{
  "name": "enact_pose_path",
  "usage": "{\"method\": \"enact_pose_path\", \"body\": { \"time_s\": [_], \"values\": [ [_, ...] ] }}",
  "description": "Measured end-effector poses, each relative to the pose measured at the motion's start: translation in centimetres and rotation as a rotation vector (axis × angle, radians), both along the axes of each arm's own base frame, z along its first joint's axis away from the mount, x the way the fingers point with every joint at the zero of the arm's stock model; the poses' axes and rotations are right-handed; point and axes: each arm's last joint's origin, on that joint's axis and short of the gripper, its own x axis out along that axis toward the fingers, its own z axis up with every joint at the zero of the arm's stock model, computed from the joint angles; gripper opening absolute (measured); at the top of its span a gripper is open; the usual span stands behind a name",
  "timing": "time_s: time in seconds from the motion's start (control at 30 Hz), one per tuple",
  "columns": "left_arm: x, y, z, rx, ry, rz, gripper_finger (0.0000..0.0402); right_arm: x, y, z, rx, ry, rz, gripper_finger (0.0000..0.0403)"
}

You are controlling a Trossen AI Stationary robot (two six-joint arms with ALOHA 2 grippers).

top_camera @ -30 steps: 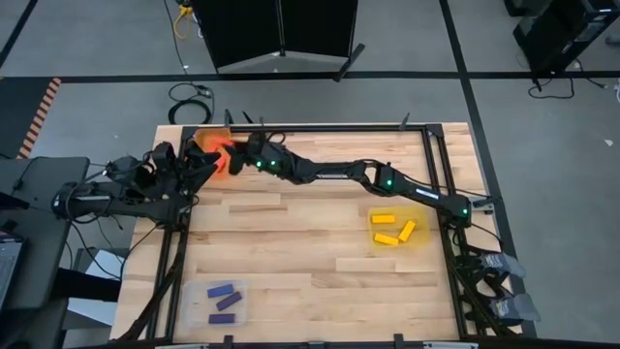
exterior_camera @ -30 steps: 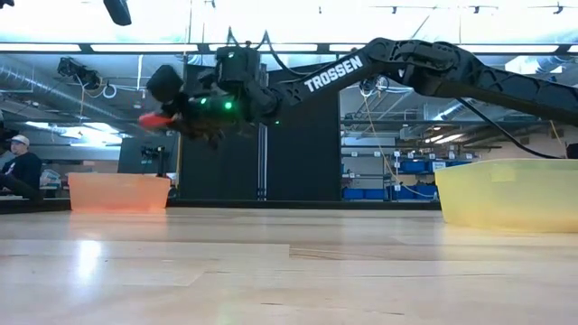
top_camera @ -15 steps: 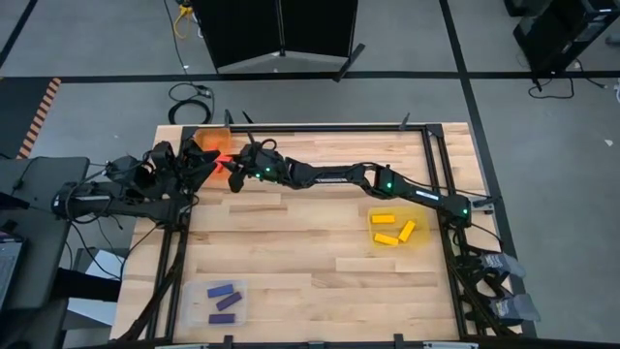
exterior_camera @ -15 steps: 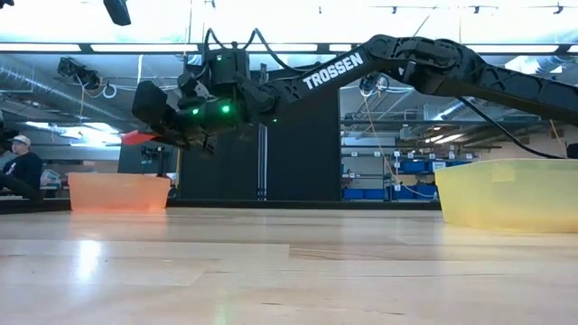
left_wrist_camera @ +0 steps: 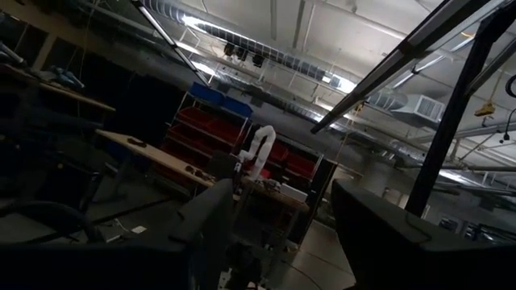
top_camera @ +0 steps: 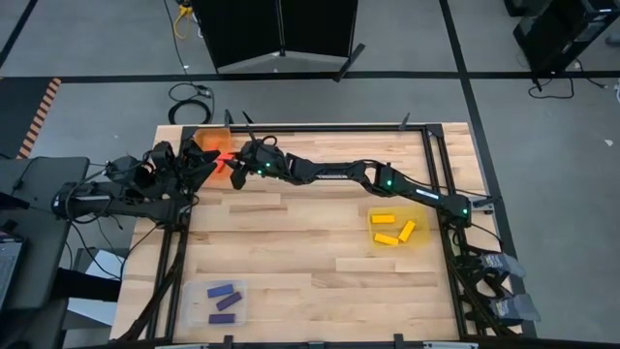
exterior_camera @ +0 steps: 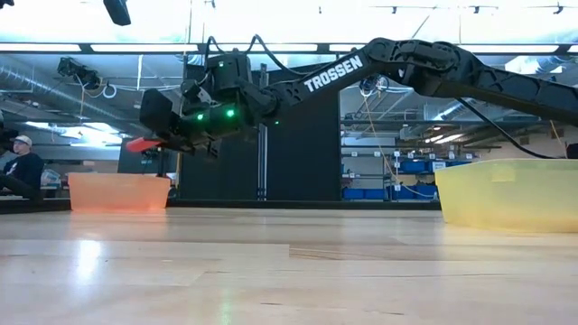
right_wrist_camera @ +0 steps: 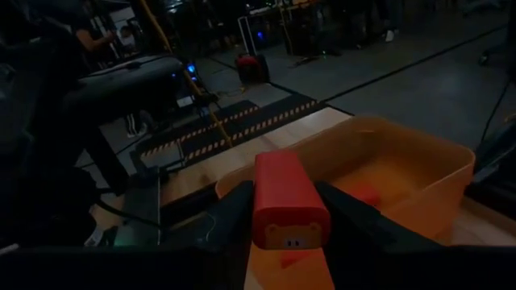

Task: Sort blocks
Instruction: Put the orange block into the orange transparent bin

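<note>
Right fingers [right_wrist_camera: 242, 211] around red block [right_wrist_camera: 286, 197], outstretched

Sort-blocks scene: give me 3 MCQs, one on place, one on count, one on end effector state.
1. Where is the right end effector?
A. beside the orange tray
B. over the yellow tray
C. over the clear tray

2. How many yellow blocks lie in the yellow tray?
A. one
B. three
C. five

3. What is the right end effector doing?
A. open, empty
B. shut on a purple block
C. shut on a red block

Key: 1 A, the high view puts it at the orange tray's edge. 2 B, three yellow blocks show from above. 3 C, the right wrist view shows the red block between its fingers.
</note>
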Motion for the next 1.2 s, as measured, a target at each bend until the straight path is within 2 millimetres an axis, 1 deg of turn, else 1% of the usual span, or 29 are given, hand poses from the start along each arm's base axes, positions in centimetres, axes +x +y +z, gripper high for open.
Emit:
{"method": "enact_pose_path", "body": {
  "time_s": [0.27,0.5,0.6,0.8,0.9,0.97,1.03,1.1,1.2],
  "values": [
    [0.0,0.0,0.0,0.015,0.004,0.007,0.0218,0.0,0.0,0.0,0.001,-0.002,0.018,0.0159],
    [0.0,0.0,0.0,0.015,0.004,0.006,0.0218,0.0,0.0,0.2,-0.004,-0.018,0.03,0.0207],
    [0.0,0.0,0.0,0.015,0.004,0.006,0.0218,0.0,0.0,0.2,-0.004,-0.019,0.03,0.0222],
    [0.0,0.0,0.0,0.014,0.004,0.006,0.0218,0.0,0.0,0.0,-0.029,0.008,0.05,0.0229],
    [0.0,0.0,0.0,0.012,0.004,0.005,0.0218,0.0,0.1,0.1,-0.038,0.022,0.092,0.0229],
    [0.0,0.0,0.0,-0.003,0.001,-0.002,0.0218,-0.1,0.3,0.3,-0.029,0.063,0.13,0.023],
    [0.0,0.0,0.0,-0.004,0.001,-0.008,0.0218,-0.4,0.7,0.3,-0.015,0.166,0.157,0.0233],
    [0.0,0.0,0.0,-0.003,0.002,-0.018,0.0218,-0.7,1.4,-0.3,-0.023,0.293,0.155,0.0236],
    [0.1,-0.1,-0.1,-0.001,0.013,-0.022,0.0218,-1.0,2.9,-1.5,-0.047,0.441,0.123,0.0244]
  ]
}}
